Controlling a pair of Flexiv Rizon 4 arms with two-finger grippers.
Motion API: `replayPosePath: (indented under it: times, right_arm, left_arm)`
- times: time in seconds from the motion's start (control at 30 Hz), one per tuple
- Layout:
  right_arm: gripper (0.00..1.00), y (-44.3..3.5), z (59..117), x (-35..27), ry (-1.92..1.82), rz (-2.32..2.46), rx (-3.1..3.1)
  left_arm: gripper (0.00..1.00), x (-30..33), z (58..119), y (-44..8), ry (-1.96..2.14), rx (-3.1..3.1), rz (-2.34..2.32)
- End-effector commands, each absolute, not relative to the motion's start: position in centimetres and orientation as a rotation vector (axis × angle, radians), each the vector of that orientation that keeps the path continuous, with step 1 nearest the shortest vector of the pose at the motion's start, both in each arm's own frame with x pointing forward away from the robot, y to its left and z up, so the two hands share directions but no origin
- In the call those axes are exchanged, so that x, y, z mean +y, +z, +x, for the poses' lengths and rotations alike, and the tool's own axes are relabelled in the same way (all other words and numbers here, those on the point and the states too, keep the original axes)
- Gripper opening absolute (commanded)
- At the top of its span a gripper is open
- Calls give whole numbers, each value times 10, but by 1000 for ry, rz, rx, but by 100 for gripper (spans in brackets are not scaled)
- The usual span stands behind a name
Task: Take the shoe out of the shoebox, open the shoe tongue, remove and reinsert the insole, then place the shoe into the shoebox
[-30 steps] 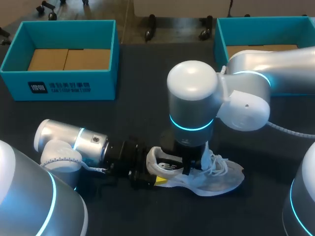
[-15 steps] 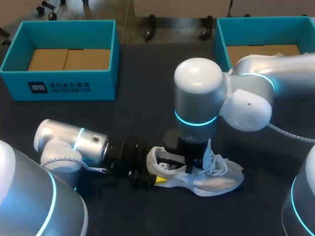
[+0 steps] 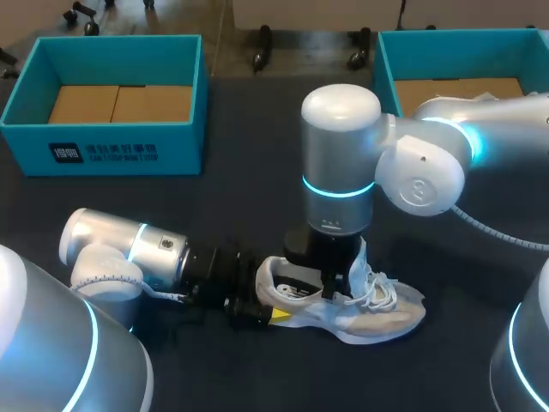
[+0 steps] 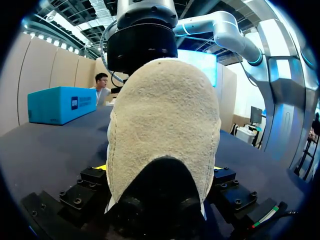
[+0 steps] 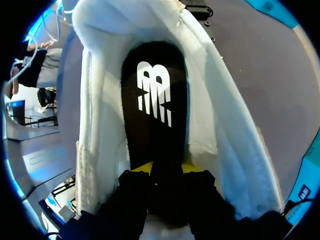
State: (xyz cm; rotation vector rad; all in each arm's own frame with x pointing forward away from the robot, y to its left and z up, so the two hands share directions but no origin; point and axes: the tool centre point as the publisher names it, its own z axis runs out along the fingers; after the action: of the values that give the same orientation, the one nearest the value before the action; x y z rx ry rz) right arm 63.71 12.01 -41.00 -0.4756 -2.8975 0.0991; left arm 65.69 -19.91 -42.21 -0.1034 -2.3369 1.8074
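My left gripper (image 3: 273, 314) clamped on white shoe (image 3: 382, 316) heel, shoe resting on dark table (image 3: 249, 189), my right gripper (image 5: 166, 170) down in the opening, closing on black insole (image 5: 155, 95).

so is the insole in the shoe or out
In, mostly: the black insole lies inside the shoe, its near end between the right gripper's fingers.

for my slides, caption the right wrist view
Right gripper closing on the black insole inside the white shoe
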Motion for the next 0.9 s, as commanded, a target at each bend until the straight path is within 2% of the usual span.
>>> replayPosePath:
  times: [0.03, 0.13, 0.63, 0.9]
  right_arm:
    - [9, -447, 613, 123, 105, -478, -2904]
    - [0, -444, 611, 122, 82, -471, -2904]
    - [0, -385, 600, 117, -169, -444, -3050]
    - [0, -370, 604, 118, -378, -411, -3078]
  left_arm:
    - [0, -198, 660, -425, 1807, -2337, -104]
    - [0, -198, 660, -425, 1807, -2337, -104]
    - [0, -198, 660, -425, 1807, -2337, -104]
    - [0, -198, 660, -425, 1807, -2337, -104]
